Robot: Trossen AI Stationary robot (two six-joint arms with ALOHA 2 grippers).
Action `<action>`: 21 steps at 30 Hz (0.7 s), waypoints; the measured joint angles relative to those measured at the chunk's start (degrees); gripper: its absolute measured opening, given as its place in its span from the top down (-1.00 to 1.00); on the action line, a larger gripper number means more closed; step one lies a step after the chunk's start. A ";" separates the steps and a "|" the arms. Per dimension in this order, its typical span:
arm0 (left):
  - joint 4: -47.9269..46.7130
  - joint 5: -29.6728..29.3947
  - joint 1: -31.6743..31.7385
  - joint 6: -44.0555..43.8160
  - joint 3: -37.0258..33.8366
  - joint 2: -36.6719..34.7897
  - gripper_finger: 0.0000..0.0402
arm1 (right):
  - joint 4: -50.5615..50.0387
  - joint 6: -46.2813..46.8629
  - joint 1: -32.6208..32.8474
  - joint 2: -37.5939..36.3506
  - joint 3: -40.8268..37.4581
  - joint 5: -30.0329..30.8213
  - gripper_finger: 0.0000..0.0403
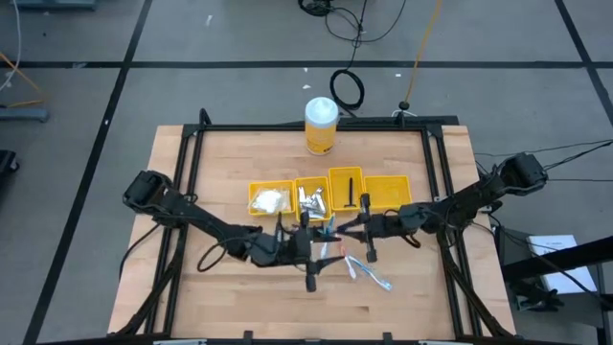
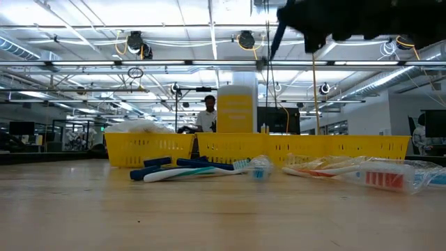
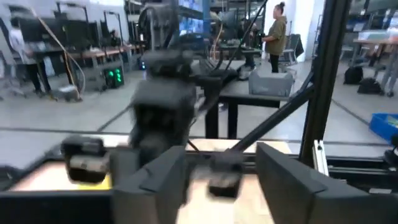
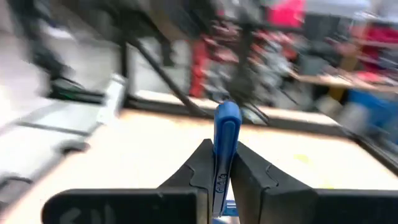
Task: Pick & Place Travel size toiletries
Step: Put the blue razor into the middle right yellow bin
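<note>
My right gripper (image 4: 221,163) is shut on a slim blue toiletry (image 4: 227,124); razor or toothbrush, I cannot tell. In the high view it (image 1: 352,228) hovers over the table's middle, facing my left gripper (image 1: 311,238). My left gripper (image 3: 227,171) stands open with nothing between its fingers. On the table below lie a dark blue razor (image 2: 150,167), a white and teal toothbrush (image 2: 202,171) and wrapped toothbrushes (image 2: 376,176). More of them show from above (image 1: 369,273). My right gripper pinches the blue toiletry's handle (image 4: 222,144) between its two fingers. The fingers (image 4: 202,163) come level from the table's right and close across the steeply upright handle. Its rounded end (image 4: 228,115) sticks up above the fingertips, and it is lifted clear of the table.
A row of yellow bins (image 1: 388,192) stands behind the grippers; some hold white packets (image 1: 271,199) and silvery sachets (image 1: 311,197). A tall yellow canister (image 1: 321,125) stands at the far edge. A black frame (image 1: 441,192) runs round the table. Bare wood (image 1: 220,287) lies near the front left.
</note>
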 joint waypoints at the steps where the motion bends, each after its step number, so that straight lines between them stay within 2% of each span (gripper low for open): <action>1: -2.15 -1.02 -0.59 0.87 1.01 -0.24 -0.03 | -1.71 -0.01 -0.36 -0.02 -0.01 2.80 0.88; 6: -16.43 -11.04 -3.93 -0.34 4.34 -0.76 -0.23 | -12.19 0.25 -2.20 -0.02 -0.01 18.56 0.88; 10: -26.95 -17.91 -6.08 -7.99 4.28 -0.76 -0.26 | -18.07 2.83 -3.85 -0.02 -0.06 29.93 0.88; 14: -36.72 -18.17 -6.81 -20.66 3.08 -0.65 -0.22 | -19.35 5.56 -6.18 -0.02 -0.06 32.72 0.88; 18: -40.03 -16.58 -6.82 -30.20 1.09 -0.65 -0.17 | -19.46 8.68 -8.82 -0.02 -0.34 32.76 0.87; 21: -40.72 -16.33 -6.82 -33.38 0.09 -0.54 -0.14 | -19.45 11.03 -10.99 -0.02 -1.44 32.72 0.78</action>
